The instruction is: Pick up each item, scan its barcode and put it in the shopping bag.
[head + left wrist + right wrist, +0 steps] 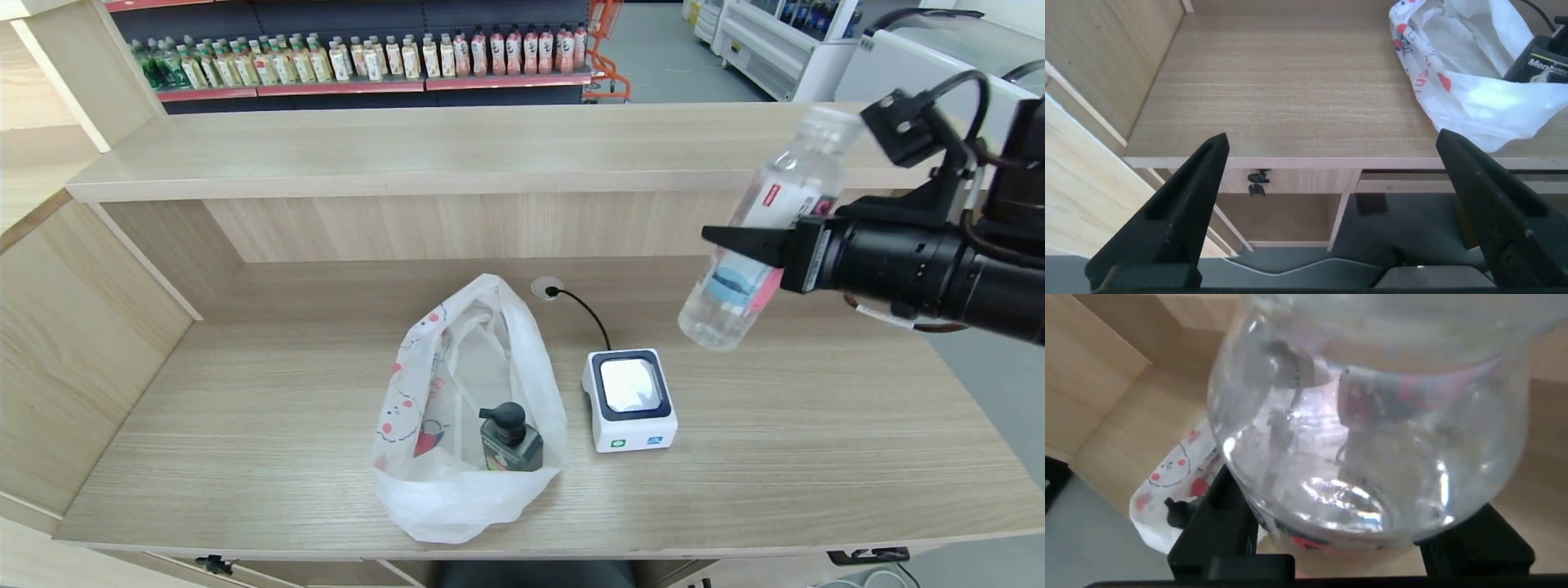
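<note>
My right gripper [747,242] is shut on a clear water bottle [763,230] with a red and blue label, held tilted in the air above the counter's right side, to the right of and above the white barcode scanner [629,400]. The water bottle [1372,416] looms close in the right wrist view. A white shopping bag [465,408] with a cartoon print lies open at the counter's middle, with a dark pump bottle [510,441] inside. My left gripper [1331,212] hangs open in front of and above the counter's front left edge, and the shopping bag [1470,73] lies beyond it.
The wooden counter [245,425] has a raised back ledge and a side wall on the left. The scanner's black cable [584,314] runs to a grommet at the back. Shelves of drinks [367,57] stand behind the counter.
</note>
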